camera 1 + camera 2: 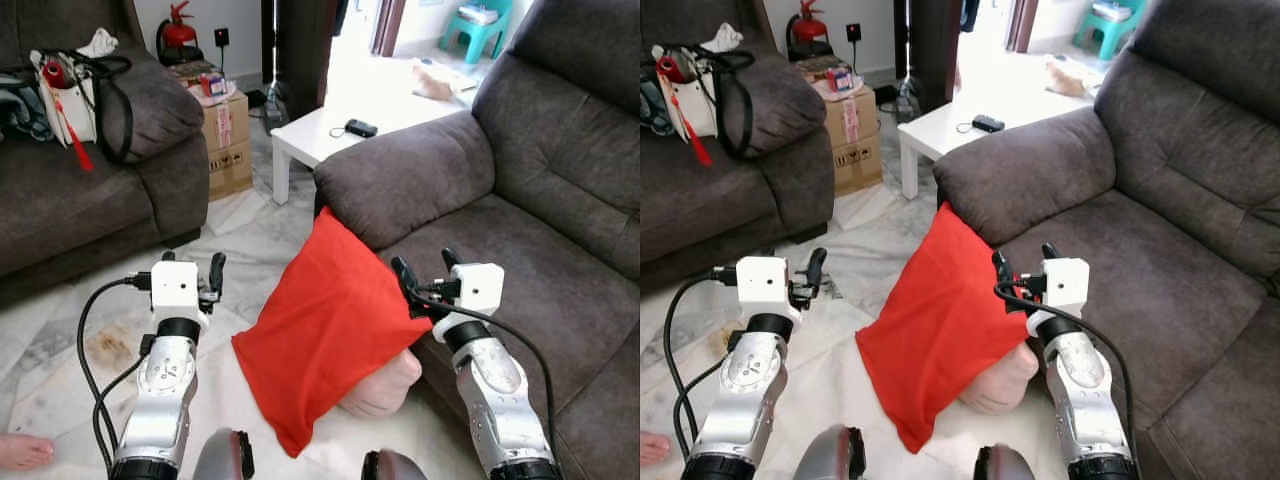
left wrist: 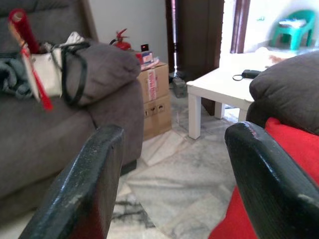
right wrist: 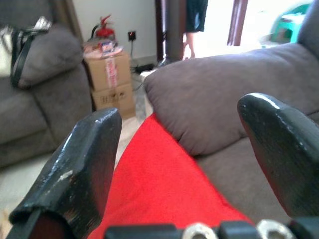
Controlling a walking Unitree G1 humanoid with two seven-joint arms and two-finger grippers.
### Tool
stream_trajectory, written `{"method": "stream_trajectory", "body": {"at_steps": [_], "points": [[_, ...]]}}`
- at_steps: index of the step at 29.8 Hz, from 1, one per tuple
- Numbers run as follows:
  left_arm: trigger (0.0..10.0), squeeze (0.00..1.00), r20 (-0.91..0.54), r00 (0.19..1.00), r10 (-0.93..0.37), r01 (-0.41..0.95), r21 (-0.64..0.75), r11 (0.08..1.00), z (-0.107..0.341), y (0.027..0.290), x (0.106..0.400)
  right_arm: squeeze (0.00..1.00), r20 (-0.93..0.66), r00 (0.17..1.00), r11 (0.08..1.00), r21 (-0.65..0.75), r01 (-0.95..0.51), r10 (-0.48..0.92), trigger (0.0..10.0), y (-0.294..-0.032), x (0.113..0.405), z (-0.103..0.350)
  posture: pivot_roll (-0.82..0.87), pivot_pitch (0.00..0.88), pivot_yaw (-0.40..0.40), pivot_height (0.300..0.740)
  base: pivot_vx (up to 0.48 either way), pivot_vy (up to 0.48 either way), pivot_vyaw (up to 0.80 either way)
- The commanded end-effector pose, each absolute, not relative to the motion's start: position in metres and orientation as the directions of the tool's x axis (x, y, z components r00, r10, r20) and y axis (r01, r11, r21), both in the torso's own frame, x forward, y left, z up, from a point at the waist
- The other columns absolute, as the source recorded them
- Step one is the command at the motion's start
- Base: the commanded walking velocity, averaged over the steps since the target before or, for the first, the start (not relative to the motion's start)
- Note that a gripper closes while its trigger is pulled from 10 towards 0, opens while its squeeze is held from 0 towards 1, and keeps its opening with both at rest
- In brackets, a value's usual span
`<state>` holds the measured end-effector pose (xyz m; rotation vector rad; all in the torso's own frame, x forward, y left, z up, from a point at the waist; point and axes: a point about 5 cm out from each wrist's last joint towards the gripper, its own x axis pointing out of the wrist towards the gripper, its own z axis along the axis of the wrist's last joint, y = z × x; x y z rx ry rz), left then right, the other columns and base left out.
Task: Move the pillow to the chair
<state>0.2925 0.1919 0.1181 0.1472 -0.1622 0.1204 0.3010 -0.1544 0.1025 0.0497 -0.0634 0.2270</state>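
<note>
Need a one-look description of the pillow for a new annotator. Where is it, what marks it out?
Find the dark grey sofa on the robot's right, then the rounded armrest nearest the white table. The pillow leans against the sofa front just below that armrest, its lower corner on the marble floor, between the two grippers. It is the only large bright-red cloth thing there, with a bare pale corner poking out.

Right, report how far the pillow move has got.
Nothing is finished: the red fabric pillow leans against the front edge of the grey-brown sofa, its lower end on the marble floor. In hand: the right gripper sits open at the pillow's upper right edge, and the left gripper is open to its left, clear of it. Left: grasp, lift, carry and set it on the chair.
</note>
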Motion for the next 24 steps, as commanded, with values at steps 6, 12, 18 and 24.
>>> {"method": "stream_trajectory", "body": {"at_steps": [6, 12, 18, 24], "points": [[10.0, 0.0, 0.169, 0.982, 0.082, -0.102, 0.118, 0.988, 0.12, 0.183, 0.295, 0.0, 0.058, 0.98, 0.98, 0.041, -0.193, 0.19, 10.0, -0.164, 0.3, 0.1, 0.0, 0.094, -0.087, 0.64, 0.356, 0.0, -0.13], [10.0, 0.0, 0.163, 0.984, 0.065, -0.086, 0.127, 0.988, 0.12, 0.182, 0.295, 0.0, 0.052, 0.98, 0.98, 0.035, -0.196, 0.194, 10.0, -0.163, 0.3, 0.099, 0.0, 0.094, -0.087, 0.64, 0.337, 0.0, 0.0], [10.0, 0.0, 0.117, 0.993, 0.028, -0.044, 0.14, 0.989, 0.111, 0.177, 0.294, 0.0, 0.032, 0.983, 0.982, 0.043, -0.185, 0.183, 10.0, -0.164, 0.3, 0.094, 0.0, 0.095, -0.087, 0.64, 0.044, 0.0, 0.0], [10.0, 0.0, 0.115, 0.992, 0.054, -0.07, 0.146, 0.987, 0.106, 0.184, 0.29, 0.0, 0.04, 0.986, 0.984, 0.065, -0.163, 0.161, 10.0, -0.166, 0.3, 0.093, 0.0, 0.096, -0.088, 0.64, 0.0, 0.0, 0.0]]}}
